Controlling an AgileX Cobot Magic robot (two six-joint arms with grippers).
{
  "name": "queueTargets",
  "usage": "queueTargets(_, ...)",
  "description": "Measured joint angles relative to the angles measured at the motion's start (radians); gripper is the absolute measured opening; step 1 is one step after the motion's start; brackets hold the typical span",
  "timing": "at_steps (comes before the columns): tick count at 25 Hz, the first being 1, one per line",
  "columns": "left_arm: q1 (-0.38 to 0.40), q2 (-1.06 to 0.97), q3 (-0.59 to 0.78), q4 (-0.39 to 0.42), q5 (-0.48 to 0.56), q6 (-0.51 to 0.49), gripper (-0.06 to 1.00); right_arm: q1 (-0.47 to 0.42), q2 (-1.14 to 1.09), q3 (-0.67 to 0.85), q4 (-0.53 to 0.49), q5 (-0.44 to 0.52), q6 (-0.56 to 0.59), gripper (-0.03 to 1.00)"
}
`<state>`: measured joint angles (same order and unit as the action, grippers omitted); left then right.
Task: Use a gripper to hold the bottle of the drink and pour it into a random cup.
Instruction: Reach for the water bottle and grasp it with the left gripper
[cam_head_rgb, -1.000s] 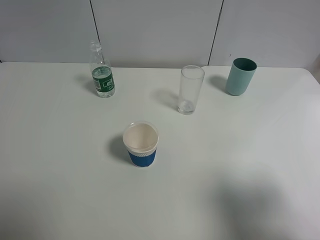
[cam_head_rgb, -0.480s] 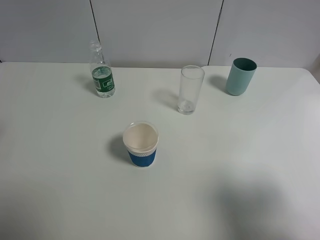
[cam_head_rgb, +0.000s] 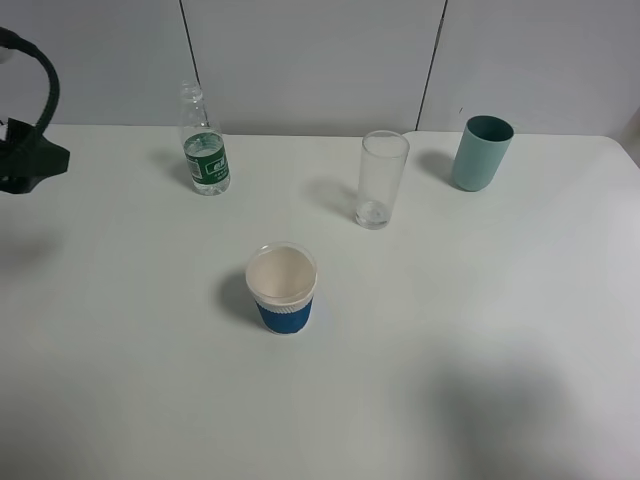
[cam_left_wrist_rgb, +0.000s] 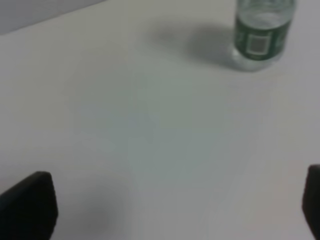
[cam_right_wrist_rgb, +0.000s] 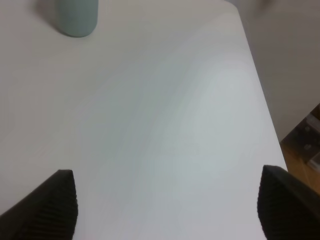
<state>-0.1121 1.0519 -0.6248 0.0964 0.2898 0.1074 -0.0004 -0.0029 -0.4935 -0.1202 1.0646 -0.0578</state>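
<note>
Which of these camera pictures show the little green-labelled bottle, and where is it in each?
Exterior high: the bottle stands back left on the white table.
Left wrist: only the bottle's labelled lower part shows, top cut off.
Right wrist: not in it.
Shared landmark: the white table.

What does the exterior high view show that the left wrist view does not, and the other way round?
Only the exterior high view: the tall clear drinking glass, the opaque teal tumbler, the white paper cup with a blue sleeve. Only the left wrist view: the black jaws of the left gripper, standing wide apart. Both: the small clear plastic bottle with a green label, upright on the white table.
</note>
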Motion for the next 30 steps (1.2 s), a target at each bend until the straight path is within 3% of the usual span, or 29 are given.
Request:
queueTargets(15,-0.096,0.276,0.0,0.006,-0.183,-0.004,1.0,0.0,0.0,0.0,0.0,0.0,0.0,0.74)
queueTargets(30,-0.096,0.478,0.0,0.154,-0.42,-0.157,1.0,0.0,0.0,0.0,0.0,0.0,0.0,0.74)
